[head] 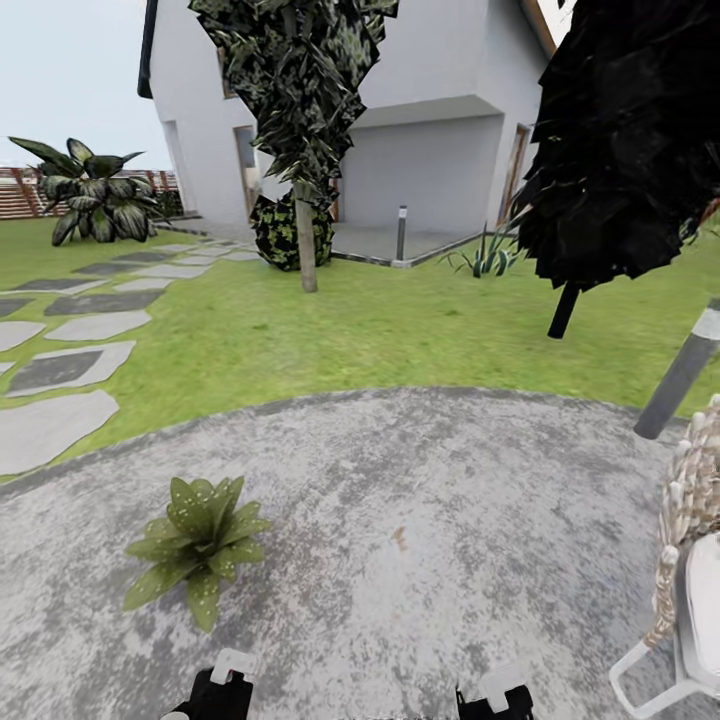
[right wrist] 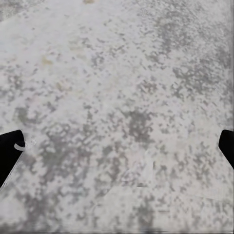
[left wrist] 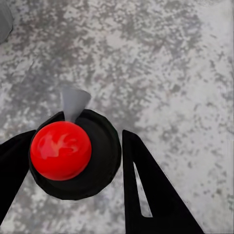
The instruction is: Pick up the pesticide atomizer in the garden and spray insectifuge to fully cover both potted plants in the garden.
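Observation:
One potted plant (head: 200, 545), a low rosette of speckled green leaves, stands on the grey patio (head: 430, 500) at the near left; its leaves cover its pot. The second potted plant is out of view. My left gripper (head: 222, 690) is at the bottom edge of the head view, just right of and nearer than that plant. In the left wrist view the left gripper (left wrist: 78, 134) is shut on the pesticide atomizer (left wrist: 92, 161), a dark round body with a red knob and a grey nozzle, held above the paving. My right gripper (right wrist: 119, 139) hangs open over bare paving, also at the bottom edge (head: 495, 695).
A white chair with a woven back (head: 690, 600) stands at the right edge, a grey bollard lamp (head: 680, 375) behind it. Lawn (head: 380, 320) rings the patio, with a thin tree trunk (head: 307, 240), a dark tree (head: 620, 140), stepping stones (head: 60, 370) and a white house (head: 430, 120) beyond.

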